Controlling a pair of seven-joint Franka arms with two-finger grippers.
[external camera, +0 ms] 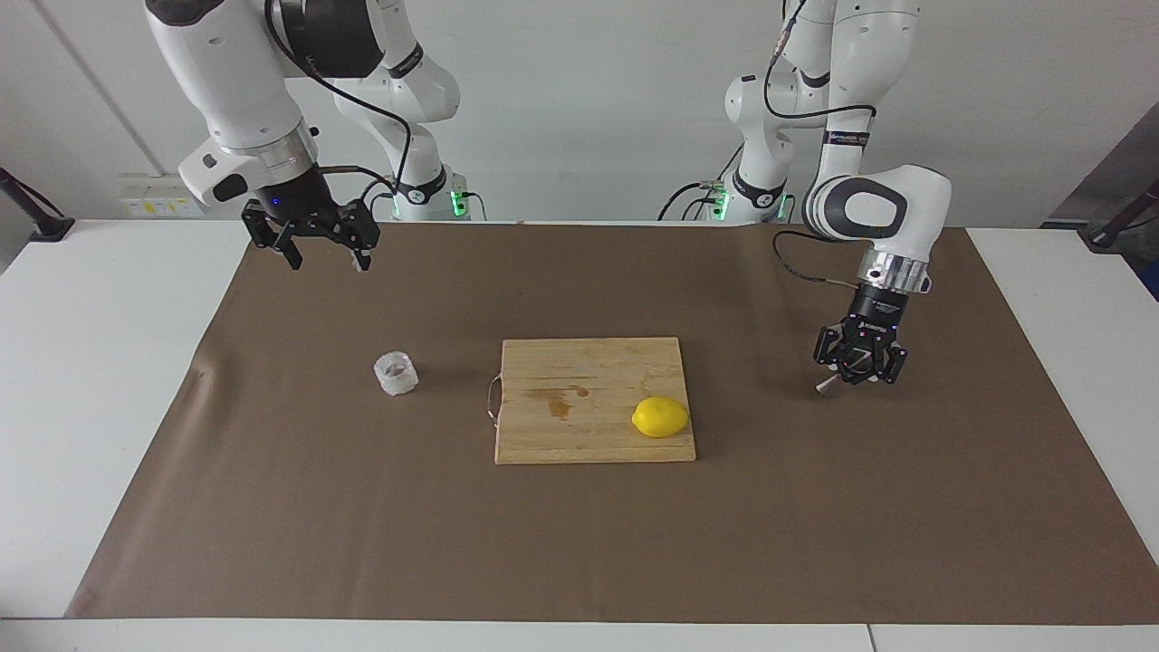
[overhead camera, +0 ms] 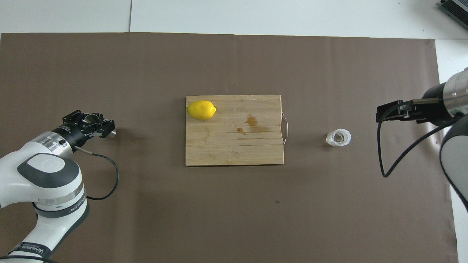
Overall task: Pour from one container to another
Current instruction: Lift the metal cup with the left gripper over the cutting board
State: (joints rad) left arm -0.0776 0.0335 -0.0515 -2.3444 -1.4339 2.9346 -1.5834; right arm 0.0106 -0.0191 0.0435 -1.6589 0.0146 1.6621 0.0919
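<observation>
The left gripper [external camera: 858, 367] is down around the steel jigger [overhead camera: 95, 120] (mostly hidden), grip undecidable. The clear cup [external camera: 396, 373] stands under the right gripper's [external camera: 323, 255] spread jaws, well apart.

I counted one clear cup [external camera: 396, 373], one steel jigger [overhead camera: 109, 133] and one lemon [external camera: 660, 417]. One cutting board [external camera: 579, 362] lay under the lemon, and I had two grippers.
</observation>
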